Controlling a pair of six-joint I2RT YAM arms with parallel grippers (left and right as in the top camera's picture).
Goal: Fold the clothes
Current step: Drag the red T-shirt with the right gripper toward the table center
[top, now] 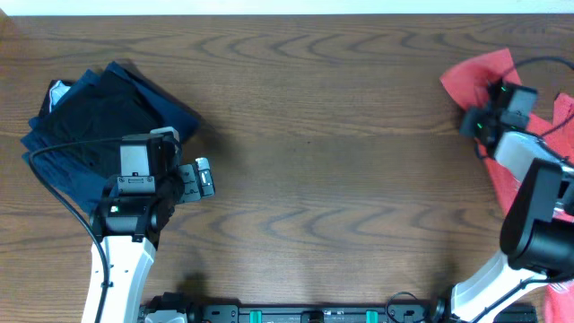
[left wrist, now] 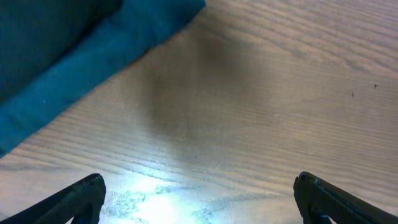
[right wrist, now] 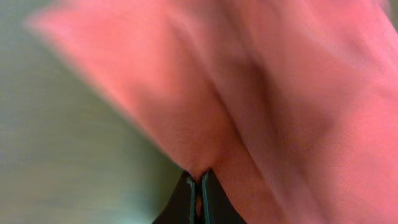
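Observation:
The coral-red T-shirt [top: 475, 74] lies crumpled at the table's far right edge; its lettering is hidden. My right gripper [top: 473, 124] is shut on a fold of the T-shirt, and the right wrist view shows red cloth [right wrist: 261, 93] pinched between the closed jaws [right wrist: 200, 186]. My left gripper [top: 204, 178] is open and empty over bare wood at the left, just right of the folded dark garments. In the left wrist view its fingers [left wrist: 199, 196] stand wide apart above the table.
A stack of folded navy-blue and black garments [top: 99, 117] lies at the far left; its blue edge shows in the left wrist view [left wrist: 81, 56]. The wooden table [top: 332, 152] spans the middle. More red cloth [top: 560, 296] hangs off the right side.

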